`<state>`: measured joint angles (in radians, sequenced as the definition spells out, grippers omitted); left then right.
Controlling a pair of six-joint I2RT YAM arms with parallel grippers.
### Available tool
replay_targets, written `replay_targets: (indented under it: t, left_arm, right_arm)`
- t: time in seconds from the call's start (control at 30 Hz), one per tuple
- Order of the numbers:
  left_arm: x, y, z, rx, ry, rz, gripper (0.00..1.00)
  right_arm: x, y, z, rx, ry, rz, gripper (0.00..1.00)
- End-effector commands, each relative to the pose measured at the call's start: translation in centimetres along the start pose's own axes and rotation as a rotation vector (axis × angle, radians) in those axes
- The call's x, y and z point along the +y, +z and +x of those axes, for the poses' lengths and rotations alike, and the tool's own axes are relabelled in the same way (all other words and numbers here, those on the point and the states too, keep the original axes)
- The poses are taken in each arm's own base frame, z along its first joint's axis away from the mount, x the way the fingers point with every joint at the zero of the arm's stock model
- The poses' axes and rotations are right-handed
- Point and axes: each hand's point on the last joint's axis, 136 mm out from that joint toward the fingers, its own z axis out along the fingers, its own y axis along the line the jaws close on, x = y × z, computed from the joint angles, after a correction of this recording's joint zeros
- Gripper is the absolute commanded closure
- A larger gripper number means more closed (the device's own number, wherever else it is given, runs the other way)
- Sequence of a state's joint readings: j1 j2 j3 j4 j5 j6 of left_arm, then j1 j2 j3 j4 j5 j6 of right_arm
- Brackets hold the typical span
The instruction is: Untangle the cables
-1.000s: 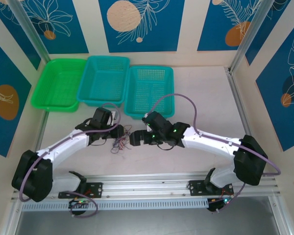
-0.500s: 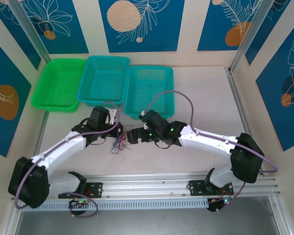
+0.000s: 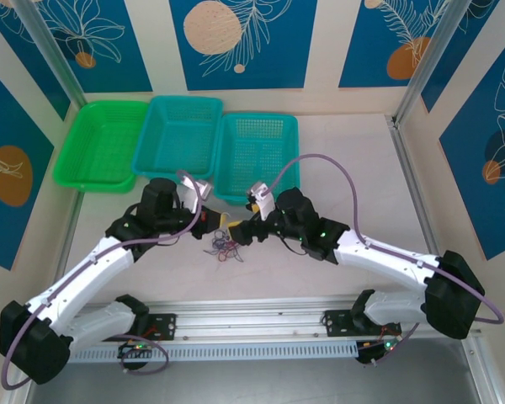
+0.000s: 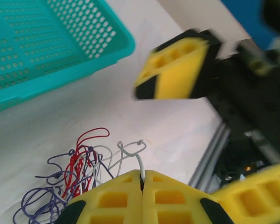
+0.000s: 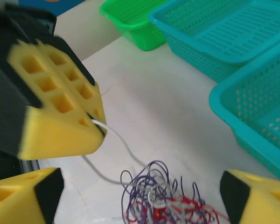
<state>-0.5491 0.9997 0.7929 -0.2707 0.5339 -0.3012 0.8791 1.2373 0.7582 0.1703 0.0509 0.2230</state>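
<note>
The cables (image 3: 223,249) lie in a small snarl of red, purple and white wire on the table between the two grippers. My left gripper (image 4: 142,175) is shut on a white cable (image 4: 141,164) that rises out of the snarl (image 4: 74,175). In the right wrist view the left gripper's yellow pads (image 5: 60,116) pinch that white cable (image 5: 126,148) above the table. My right gripper (image 5: 140,189) stands wide open over the snarl (image 5: 170,203), with nothing between its fingers (image 5: 23,198). From above, the left gripper (image 3: 215,220) and right gripper (image 3: 241,231) are close together.
Three baskets stand in a row at the back: green (image 3: 77,172), blue-teal (image 3: 148,167) and teal (image 3: 291,135), the last just behind the grippers. An aluminium rail (image 3: 252,316) runs along the near edge.
The left gripper has shifted right and the two have come closer over the cables. The snarl has slid slightly right, and the right arm has swung outward.
</note>
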Motion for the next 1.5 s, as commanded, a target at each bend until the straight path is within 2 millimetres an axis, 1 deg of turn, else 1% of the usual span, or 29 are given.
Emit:
replay_targets:
  t: [0.0,0.03,0.07,0.13,0.17,0.2,0.23,0.27,0.3,0.33,0.37,0.47,0.57,0.6,0.7,0.77,0.8,0.83,0.9,0.97,1.03,1.1,1.13,1.2,1.27,1.33,1.47]
  left_arm:
    - [-3.9,-1.5,-2.2,-0.080,0.131,0.128,1.00]
    - [-4.2,-1.7,-2.3,-0.087,0.142,0.139,1.00]
    - [-4.4,-1.8,-2.3,-0.090,0.149,0.143,1.00]
    - [-4.1,-1.7,-2.1,-0.098,0.155,0.123,1.00]
    - [-3.6,-1.6,-1.9,-0.093,0.149,0.102,1.00]
    - [-3.0,-1.5,-1.6,-0.094,0.144,0.073,1.00]
    - [-2.0,-1.2,-1.4,-0.095,0.133,0.031,1.00]
    - [-1.2,-1.1,-1.1,-0.102,0.118,-0.004,0.94]
    - [-0.5,-0.8,-0.8,-0.114,0.110,-0.024,0.80]
    - [-0.3,-0.5,-0.5,-0.136,0.114,-0.014,0.67]
    - [-0.3,-0.2,-0.2,-0.157,0.117,0.008,0.62]
    - [-0.8,0.4,0.5,-0.224,0.143,0.097,0.54]
    - [-1.3,1.1,1.7,-0.228,0.197,0.160,0.49]
    - [-1.0,1.5,2.3,-0.215,0.208,0.151,0.49]
    - [1.5,2.9,3.5,-0.180,0.172,0.063,0.48]
    - [2.1,3.8,3.6,-0.176,0.145,0.057,0.48]
    - [2.6,4.2,3.5,-0.185,0.124,0.037,0.48]
    - [3.7,4.8,3.4,-0.188,0.097,-0.006,0.48]
    - [5.2,5.9,3.9,-0.160,0.062,-0.058,0.51]
    - [6.6,7.2,4.9,-0.118,0.027,-0.094,0.53]
    - [9.2,8.1,6.4,-0.066,-0.064,-0.198,0.60]
    - [11.7,8.6,8.3,-0.009,-0.155,-0.309,0.66]
    - [12.8,8.7,9.4,0.017,-0.195,-0.352,0.69]
    - [14.1,8.9,10.9,0.037,-0.257,-0.401,0.72]
    - [15.0,8.9,11.7,0.041,-0.307,-0.439,0.75]
    - [15.6,8.8,12.1,0.048,-0.334,-0.473,0.76]
    - [15.9,8.4,11.9,0.044,-0.336,-0.504,0.76]
  right_arm:
    - [1.5,1.1,-1.7,-0.087,-0.085,-0.115,0.20]
    - [1.5,1.5,-1.6,-0.077,-0.069,-0.127,0.30]
    - [1.6,1.8,-1.6,-0.071,-0.053,-0.138,0.44]
    - [1.7,2.0,-1.8,-0.064,-0.015,-0.157,0.79]
    - [1.7,1.9,-2.1,-0.068,0.000,-0.159,0.93]
    - [1.8,1.7,-2.3,-0.073,0.020,-0.159,1.00]
    - [1.9,1.4,-2.7,-0.083,0.040,-0.163,1.00]
    - [2.2,1.1,-2.9,-0.088,0.061,-0.175,1.00]
    - [2.7,0.7,-3.3,-0.095,0.075,-0.198,1.00]
    - [3.1,0.4,-3.7,-0.099,0.090,-0.216,1.00]
    - [3.5,0.1,-3.9,-0.102,0.102,-0.231,1.00]
    - [3.8,-0.7,-4.8,-0.115,0.154,-0.243,1.00]
    - [3.9,-1.4,-5.8,-0.131,0.187,-0.236,1.00]
    - [4.3,-1.7,-6.4,-0.142,0.194,-0.250,1.00]
    - [5.5,-2.1,-7.7,-0.171,0.212,-0.317,1.00]
    - [6.3,-2.0,-8.3,-0.169,0.228,-0.356,1.00]
    - [6.7,-2.0,-8.5,-0.162,0.234,-0.373,1.00]
    - [7.0,-2.0,-8.9,-0.162,0.238,-0.383,1.00]
    - [7.2,-2.4,-9.8,-0.180,0.247,-0.386,1.00]
    - [7.0,-3.4,-11.0,-0.224,0.261,-0.366,1.00]
    - [6.6,-4.9,-12.5,-0.279,0.279,-0.344,1.00]
    - [6.1,-6.6,-13.9,-0.330,0.299,-0.320,1.00]
    - [5.8,-7.6,-14.6,-0.360,0.309,-0.308,1.00]
    - [5.0,-9.5,-15.7,-0.414,0.334,-0.276,1.00]
    - [3.8,-11.6,-16.7,-0.475,0.364,-0.237,1.00]
    - [2.4,-13.7,-17.5,-0.539,0.392,-0.193,1.00]
    - [0.5,-16.5,-18.5,-0.591,0.434,-0.133,1.00]
